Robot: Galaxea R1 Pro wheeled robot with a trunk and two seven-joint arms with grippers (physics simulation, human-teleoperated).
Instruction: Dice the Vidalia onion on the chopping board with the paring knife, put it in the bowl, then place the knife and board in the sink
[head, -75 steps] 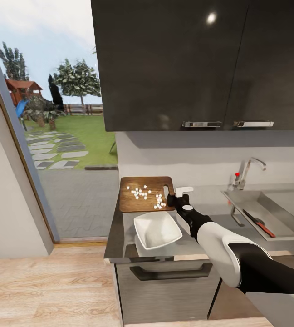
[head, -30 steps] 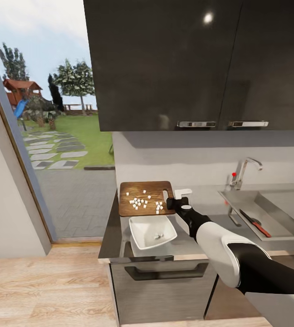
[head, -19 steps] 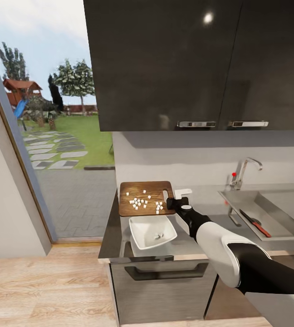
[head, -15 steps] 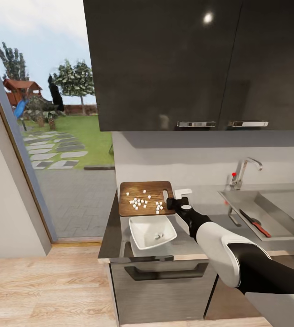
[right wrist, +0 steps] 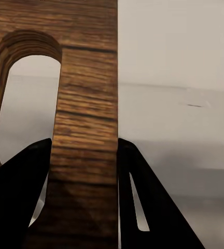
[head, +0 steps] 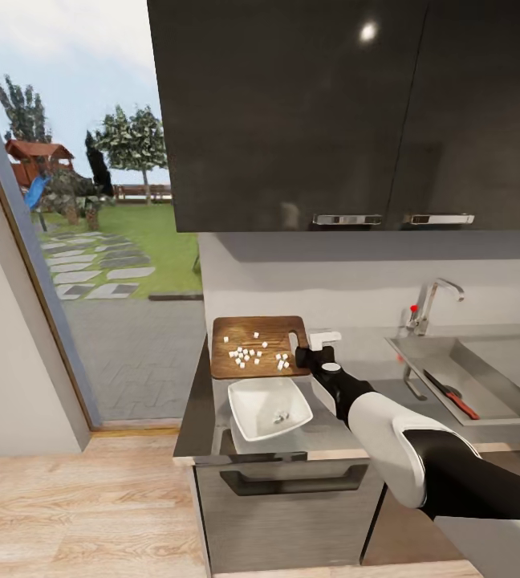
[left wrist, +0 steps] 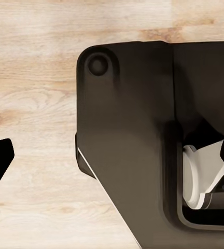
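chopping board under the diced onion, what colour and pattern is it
Dark brown wooden chopping board with visible wood grain; grain shows best in the right wrist view.

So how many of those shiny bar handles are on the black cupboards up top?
2. Left handle and right handle sit side by side near the bottom edge of the cupboards.
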